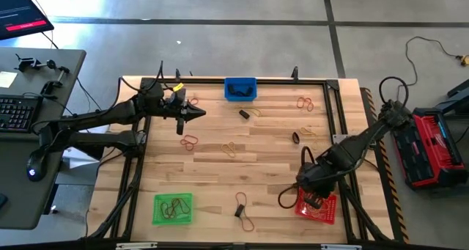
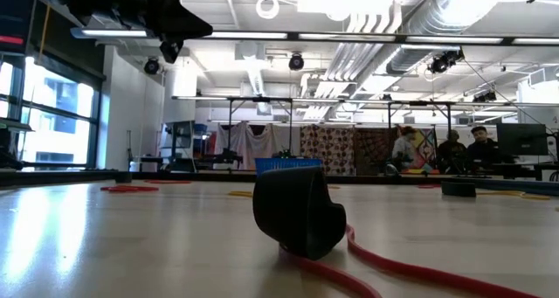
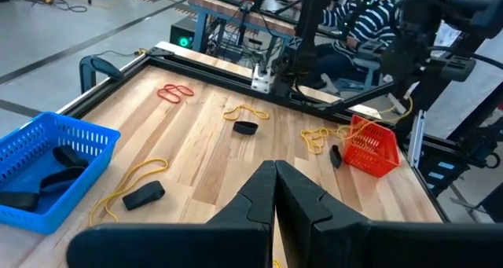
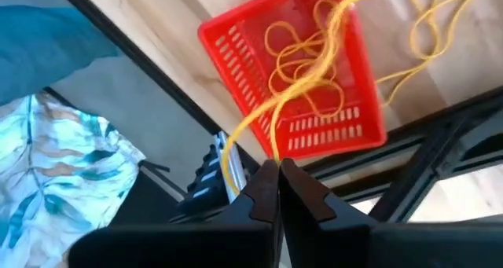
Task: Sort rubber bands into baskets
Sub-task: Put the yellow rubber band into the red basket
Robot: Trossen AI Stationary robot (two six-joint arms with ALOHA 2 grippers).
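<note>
Right gripper (image 4: 277, 172) is clamped tight on a yellow rubber band (image 4: 314, 52), hanging above the red basket (image 1: 317, 205) at the near right corner of the table (image 1: 220, 169). From the right wrist view the band strings out from the fingertips across the basket's open top, long axis running diagonally over it, and more yellow loops already lie inside. So the drop target is right under the held band; the release looks like it needs little or no travel, only the trailing end to clear the basket rim. One yellow band lies on the wood just beside that basket.

Left gripper (image 1: 192, 111) is fully closed with nothing in it, hovering at the far left of the table. Nearest loose pieces to it: the reddish band (image 1: 190, 141) just nearer than it and a yellow band (image 1: 231, 149) towards mid table. The blue basket (image 1: 240, 89) sits at the far edge, just right of the left gripper; the green basket (image 1: 173, 209) at the near left corner holds dark bands.
</note>
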